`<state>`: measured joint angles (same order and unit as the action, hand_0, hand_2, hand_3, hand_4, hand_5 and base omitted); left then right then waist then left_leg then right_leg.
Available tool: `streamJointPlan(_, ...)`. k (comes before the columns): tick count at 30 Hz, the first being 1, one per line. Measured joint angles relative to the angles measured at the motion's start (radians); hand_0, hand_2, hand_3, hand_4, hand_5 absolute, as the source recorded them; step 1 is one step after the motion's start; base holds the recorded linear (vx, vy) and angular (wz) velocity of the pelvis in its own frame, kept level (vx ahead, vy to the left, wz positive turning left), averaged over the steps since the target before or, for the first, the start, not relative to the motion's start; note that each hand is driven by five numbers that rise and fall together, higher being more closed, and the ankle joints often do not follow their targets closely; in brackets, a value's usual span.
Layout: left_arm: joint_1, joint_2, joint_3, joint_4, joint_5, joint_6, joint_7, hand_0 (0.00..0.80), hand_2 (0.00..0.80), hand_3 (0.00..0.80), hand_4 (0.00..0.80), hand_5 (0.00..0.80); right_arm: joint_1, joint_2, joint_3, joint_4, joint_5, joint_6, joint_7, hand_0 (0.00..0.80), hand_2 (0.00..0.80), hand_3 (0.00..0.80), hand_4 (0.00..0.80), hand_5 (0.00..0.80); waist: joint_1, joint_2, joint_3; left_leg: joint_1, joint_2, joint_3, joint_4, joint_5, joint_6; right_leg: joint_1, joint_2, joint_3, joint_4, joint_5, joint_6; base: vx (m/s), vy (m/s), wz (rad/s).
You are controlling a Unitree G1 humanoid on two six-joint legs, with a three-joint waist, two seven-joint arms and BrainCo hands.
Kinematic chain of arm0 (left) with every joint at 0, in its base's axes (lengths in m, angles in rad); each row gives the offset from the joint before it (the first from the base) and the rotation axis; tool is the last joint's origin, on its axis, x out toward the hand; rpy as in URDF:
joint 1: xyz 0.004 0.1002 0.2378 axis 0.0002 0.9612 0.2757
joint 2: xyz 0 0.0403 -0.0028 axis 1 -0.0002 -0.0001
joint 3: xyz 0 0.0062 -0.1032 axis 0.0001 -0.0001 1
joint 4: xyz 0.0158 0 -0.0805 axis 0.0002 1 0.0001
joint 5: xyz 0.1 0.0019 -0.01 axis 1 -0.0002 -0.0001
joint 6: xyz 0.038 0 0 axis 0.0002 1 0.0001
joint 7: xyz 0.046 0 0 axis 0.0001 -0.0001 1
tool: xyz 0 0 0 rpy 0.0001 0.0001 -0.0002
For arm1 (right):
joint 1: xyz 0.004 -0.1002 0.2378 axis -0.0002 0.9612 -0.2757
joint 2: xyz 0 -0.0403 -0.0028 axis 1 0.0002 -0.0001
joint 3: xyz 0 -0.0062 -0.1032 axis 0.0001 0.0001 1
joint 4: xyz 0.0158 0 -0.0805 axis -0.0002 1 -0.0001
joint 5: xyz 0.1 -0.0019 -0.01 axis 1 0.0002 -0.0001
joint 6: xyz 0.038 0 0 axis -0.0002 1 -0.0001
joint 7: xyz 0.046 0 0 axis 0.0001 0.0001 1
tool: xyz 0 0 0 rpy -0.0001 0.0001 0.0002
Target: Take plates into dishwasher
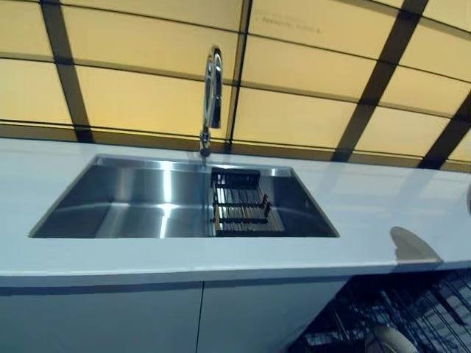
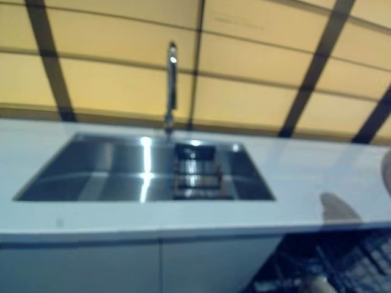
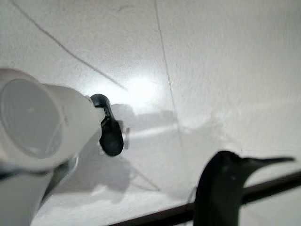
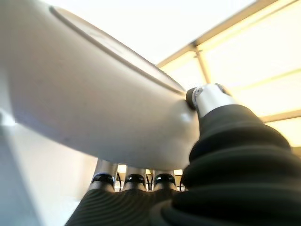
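Note:
In the right wrist view my right hand (image 4: 141, 181) is shut on a white plate (image 4: 94, 94): the thumb (image 4: 209, 99) presses on its underside and the fingers curl over its front face. A pale sliver of that plate (image 2: 386, 174) shows at the right edge of the eye views, above the counter. The open dishwasher's dark wire rack (image 1: 412, 309) sits below the counter at lower right, with a pale dish (image 1: 390, 340) in it. My left hand (image 3: 61, 136) shows only in its wrist view, over the pale floor, its fingers straight and holding nothing.
A white countertop (image 1: 368, 198) runs across the view, with a steel sink (image 1: 140, 202) set in it. A chrome tap (image 1: 212, 95) stands behind the sink and a black wire rack (image 1: 241, 202) lies in the sink's right part. White cabinet doors (image 1: 103, 320) are below.

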<state>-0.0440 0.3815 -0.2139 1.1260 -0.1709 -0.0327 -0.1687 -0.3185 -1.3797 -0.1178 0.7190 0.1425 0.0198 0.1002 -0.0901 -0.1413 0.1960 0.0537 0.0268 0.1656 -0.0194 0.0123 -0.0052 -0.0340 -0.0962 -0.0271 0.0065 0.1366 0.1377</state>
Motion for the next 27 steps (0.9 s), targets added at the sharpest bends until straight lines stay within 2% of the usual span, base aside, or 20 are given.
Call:
streamJointPlan(2, 0.0, 0.007, 0.001, 0.0, 0.0, 0.004, 0.013, 0.0, 0.0, 0.0, 0.0, 0.0, 0.006, 0.001, -0.011, 0.002, 0.001, -0.003, 0.003, 0.8, 0.8, 0.8, 0.8, 0.8, 0.002, 0.027, 0.017, -0.006, 0.021, 0.016, -0.006, 0.008, 0.011, -0.014, 0.015, -0.024, -0.019, 0.063, 0.05, -0.179, -0.011, -0.49)
streamJointPlan(3, 0.006, 0.02, 0.004, 0.005, -0.001, 0.008, 0.021, 0.0, 0.0, 0.0, 0.0, 0.0, 0.007, 0.003, -0.013, 0.011, 0.001, -0.005, 0.006, 0.8, 0.8, 0.8, 0.8, 0.8, 0.0, 0.047, 0.026, -0.014, 0.047, 0.04, -0.015, 0.016, 0.018, -0.032, 0.02, -0.069, 0.028, 0.041, 0.046, -0.151, -0.022, -0.45)
streamJointPlan(4, 0.005, 0.026, 0.013, 0.011, -0.001, 0.01, 0.027, 0.0, 0.0, 0.0, 0.0, 0.0, 0.008, 0.005, -0.014, 0.014, 0.001, -0.005, 0.007, 0.8, 0.8, 0.8, 0.8, 0.8, 0.003, 0.07, 0.025, -0.013, 0.074, 0.061, -0.024, 0.023, 0.014, -0.052, 0.021, -0.114, 0.126, -0.013, 0.003, -0.152, -0.046, -0.52)
streamJointPlan(5, 0.006, 0.036, 0.026, 0.018, -0.001, 0.012, 0.035, 0.0, 0.0, 0.0, 0.0, 0.0, 0.008, 0.005, -0.015, 0.007, 0.001, -0.007, 0.008, 0.8, 0.8, 0.8, 0.8, 0.8, 0.012, 0.091, 0.018, -0.01, 0.1, 0.073, -0.019, 0.022, 0.012, -0.055, 0.003, -0.141, 0.213, -0.063, 0.007, -0.133, -0.09, -0.59)
streamJointPlan(7, 0.008, 0.056, 0.045, 0.027, -0.004, 0.023, 0.037, 0.0, 0.0, 0.0, 0.0, 0.0, 0.008, 0.005, -0.022, -0.002, 0.003, -0.016, 0.012, 0.8, 0.8, 0.8, 0.8, 0.8, 0.03, 0.082, 0.009, -0.005, 0.112, 0.106, -0.018, 0.023, -0.001, -0.003, -0.045, -0.162, 0.213, -0.091, 0.008, -0.185, -0.212, -0.53)
streamJointPlan(8, 0.007, 0.071, 0.05, 0.033, -0.004, 0.029, 0.039, 0.0, 0.0, 0.0, 0.0, 0.0, 0.008, 0.007, -0.024, -0.006, 0.006, -0.026, 0.015, 0.8, 0.8, 0.8, 0.8, 0.8, 0.043, 0.064, -0.002, -0.003, 0.109, 0.113, -0.021, 0.033, -0.029, 0.044, -0.061, -0.175, 0.143, -0.101, 0.01, -0.177, -0.298, -0.4)
streamJointPlan(9, 0.006, 0.078, 0.052, 0.036, -0.004, 0.03, 0.04, 0.0, 0.0, 0.0, 0.0, 0.0, 0.007, 0.007, -0.024, -0.004, 0.006, -0.034, 0.015, 0.8, 0.8, 0.8, 0.8, 0.8, 0.058, 0.051, -0.008, -0.002, 0.097, 0.113, -0.023, 0.03, -0.038, 0.066, -0.056, -0.17, 0.09, -0.105, 0.014, -0.158, -0.304, -0.58)
streamJointPlan(10, 0.004, 0.074, 0.067, 0.043, -0.001, 0.04, 0.041, 0.0, 0.0, 0.0, 0.0, 0.0, -0.04, 0.018, 0.006, 0.0, 0.009, -0.044, 0.018, 0.8, 0.8, 0.8, 0.8, 0.8, 0.078, 0.044, -0.013, 0.006, 0.106, 0.101, -0.024, 0.038, -0.064, 0.083, -0.042, -0.175, 0.036, -0.115, 0.007, -0.096, -0.182, -0.75)
streamJointPlan(11, 0.004, 0.066, 0.072, 0.048, 0.001, 0.056, 0.041, 0.0, 0.0, 0.0, 0.0, 0.0, -0.078, 0.027, 0.027, -0.008, 0.009, -0.045, 0.024, 0.8, 0.8, 0.8, 0.8, 0.8, 0.085, 0.04, -0.017, 0.007, 0.108, 0.098, -0.027, 0.038, -0.065, 0.092, -0.033, -0.173, 0.0, -0.116, 0.002, -0.091, -0.172, -0.7)
streamJointPlan(12, 0.001, 0.046, 0.078, 0.05, 0.003, 0.074, 0.041, 0.0, 0.0, 0.0, 0.0, 0.0, -0.099, 0.027, 0.045, -0.015, 0.01, -0.048, 0.036, 0.8, 0.8, 0.8, 0.8, 0.8, 0.078, 0.045, -0.019, 0.005, 0.11, 0.08, -0.03, 0.038, -0.065, 0.107, -0.024, -0.173, -0.04, -0.108, -0.028, -0.063, -0.126, -0.38)
streamJointPlan(13, -0.001, 0.032, 0.078, 0.049, 0.007, 0.085, 0.041, 0.0, 0.0, 0.0, 0.0, 0.0, -0.1, 0.027, 0.053, -0.01, 0.01, -0.046, 0.042, 0.8, 0.8, 0.8, 0.8, 0.8, 0.071, 0.051, -0.025, 0.007, 0.112, 0.073, -0.035, 0.04, -0.064, 0.11, -0.017, -0.172, -0.052, -0.103, -0.035, -0.067, -0.129, -0.15)
streamJointPlan(14, -0.004, 0.018, 0.078, 0.049, 0.02, 0.094, 0.04, 0.0, 0.0, 0.0, 0.0, 0.0, -0.099, 0.027, 0.061, -0.007, 0.01, -0.039, 0.054, 0.8, 0.8, 0.8, 0.8, 0.8, 0.066, 0.052, -0.034, 0.007, 0.113, 0.068, -0.038, 0.041, -0.065, 0.11, -0.012, -0.171, -0.058, -0.101, -0.039, -0.076, -0.114, 0.0)
streamJointPlan(16, -0.003, 0.006, 0.076, 0.051, 0.041, 0.112, 0.039, 0.0, 0.0, 0.0, 0.0, 0.0, -0.099, 0.029, 0.079, -0.009, 0.009, -0.034, 0.092, 0.8, 0.8, 0.8, 0.8, 0.8, 0.025, 0.06, -0.071, 0.006, 0.113, 0.054, -0.049, 0.052, -0.089, 0.122, -0.009, -0.169, -0.085, -0.096, -0.046, -0.078, -0.11, 0.05)
streamJointPlan(18, -0.003, 0.005, 0.073, 0.054, 0.042, 0.121, 0.032, 0.0, 0.0, 0.0, 0.0, 0.0, -0.094, 0.029, 0.083, -0.009, 0.006, -0.034, 0.115, 0.8, 0.8, 0.8, 0.8, 0.8, 0.013, 0.059, -0.087, 0.009, 0.112, 0.057, -0.065, 0.06, -0.103, 0.117, -0.008, -0.162, -0.09, -0.091, -0.046, -0.061, -0.092, -0.04)
streamJointPlan(23, -0.002, 0.005, 0.013, 0.055, 0.079, 0.137, -0.004, 0.0, 0.0, 0.0, 0.0, 0.0, -0.081, 0.045, 0.086, -0.054, -0.001, -0.035, 0.166, 0.8, 0.8, 0.8, 0.8, 0.8, -0.01, 0.044, -0.104, 0.007, 0.106, 0.065, -0.065, 0.061, -0.098, 0.108, -0.013, -0.137, -0.091, -0.09, -0.037, -0.081, -0.076, -0.05)
streamJointPlan(27, 0.005, -0.007, -0.027, 0.047, 0.08, 0.134, -0.04, 0.0, 0.0, 0.0, 0.0, 0.0, -0.052, 0.076, 0.084, -0.1, -0.013, -0.037, 0.181, 0.8, 0.8, 0.8, 0.8, 0.8, -0.017, 0.059, -0.111, 0.002, 0.104, 0.064, -0.065, 0.062, -0.096, 0.1, -0.013, -0.13, -0.095, -0.09, -0.037, -0.062, -0.038, -0.01)
